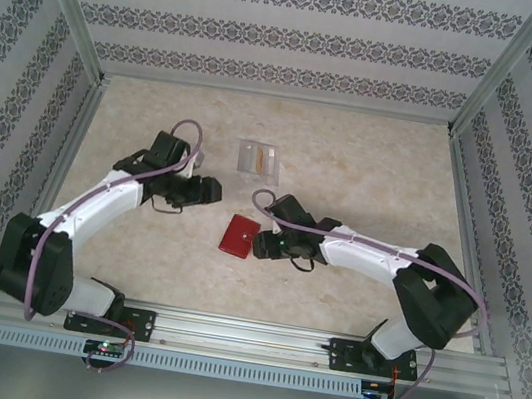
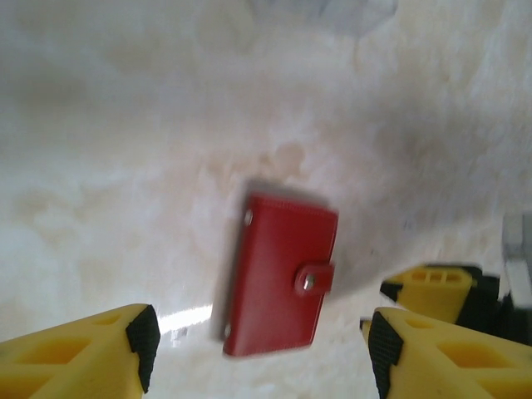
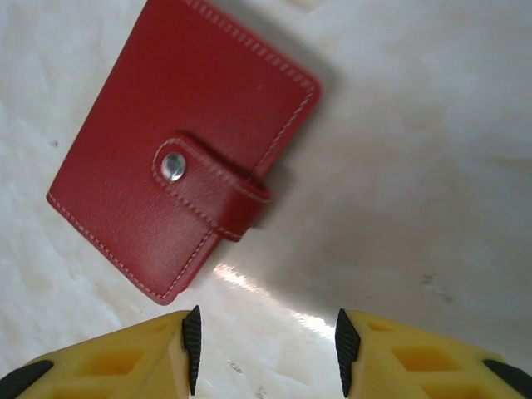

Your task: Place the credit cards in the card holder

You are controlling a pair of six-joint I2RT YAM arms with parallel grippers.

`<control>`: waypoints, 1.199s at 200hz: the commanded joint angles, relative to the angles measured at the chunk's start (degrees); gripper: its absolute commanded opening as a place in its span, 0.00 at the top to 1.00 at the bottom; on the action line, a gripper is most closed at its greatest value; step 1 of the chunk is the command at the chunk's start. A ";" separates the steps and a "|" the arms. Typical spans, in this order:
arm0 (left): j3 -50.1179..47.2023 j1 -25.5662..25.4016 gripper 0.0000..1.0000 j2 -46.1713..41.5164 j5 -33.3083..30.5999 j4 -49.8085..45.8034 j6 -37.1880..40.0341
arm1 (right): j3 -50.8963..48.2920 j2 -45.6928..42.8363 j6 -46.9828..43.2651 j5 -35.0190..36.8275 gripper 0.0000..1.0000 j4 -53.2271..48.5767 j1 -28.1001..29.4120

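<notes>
the left gripper [image 2: 260,347] has its yellow fingers [image 2: 91,353] spread wide with nothing clamped between them. the card holder [image 2: 281,278] lies flat on the table [image 1: 371,176] just ahead of this gripper's fingertips, in line with the gap between them, a little blurred in the left wrist view. it is folded shut, and its snap tab [image 3: 212,187] is fastened over the front edge.

the right gripper [image 3: 268,349] also has its jaws apart, with only bare table surface between the black pads [image 3: 192,337]. from the right wrist camera the card holder sits just beyond the fingertips, offset toward the left finger and turned at an angle to the gripper, not touching either finger. in the left wrist view the right gripper's yellow fingers [image 2: 428,287] sit just beside the card holder, on the side where the snap tab is.

in the top view the two grippers face each other with the card holder between them, the right one close against it and the left one a little apart. a clear case [image 1: 259,158] lies beyond both sets of fingertips, well apart from the card holder. tan shapes inside it look like the credit cards [image 1: 265,156], though they are too small to tell for sure.
</notes>
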 commanded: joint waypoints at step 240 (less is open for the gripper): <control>-5.87 -12.61 0.75 17.04 4.35 19.93 -7.11 | -4.12 8.03 10.24 -11.92 0.70 19.69 -6.39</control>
